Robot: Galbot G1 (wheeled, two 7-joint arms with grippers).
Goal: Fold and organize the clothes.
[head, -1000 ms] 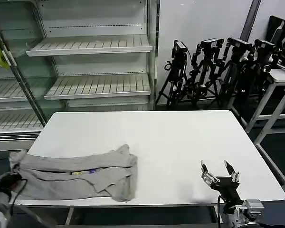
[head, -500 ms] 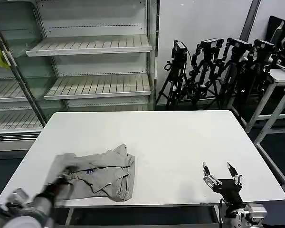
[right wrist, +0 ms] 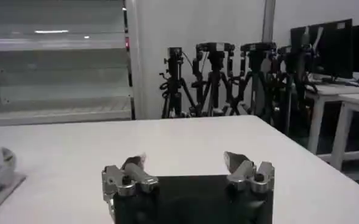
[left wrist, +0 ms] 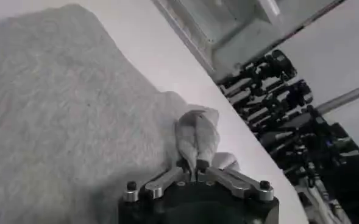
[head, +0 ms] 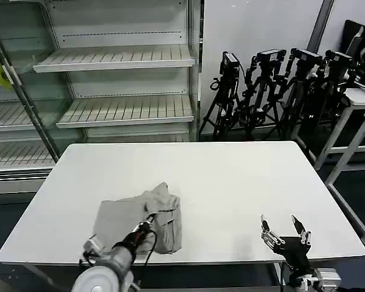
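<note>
While the right gripper point(head: 286, 229) waits over the near right corner of the white table point(head: 231, 176) with its fingers spread wide and nothing between them, the left gripper point(head: 147, 222) works at the near edge left of centre. Its jaws are pinched tight on a bunched fold of the light grey T-shirt point(head: 140, 216), and the left wrist view shows that fold point(left wrist: 197, 135) standing up in a narrow ridge straight out of the closed fingertips. The T-shirt lies in a compact heap close to the table's near edge, left of the middle, with a flatter part spreading toward the left and a crumpled peak on its right side. Behind the table stand empty shelves point(head: 118, 79) and a row of black tripods point(head: 280, 91).
</note>
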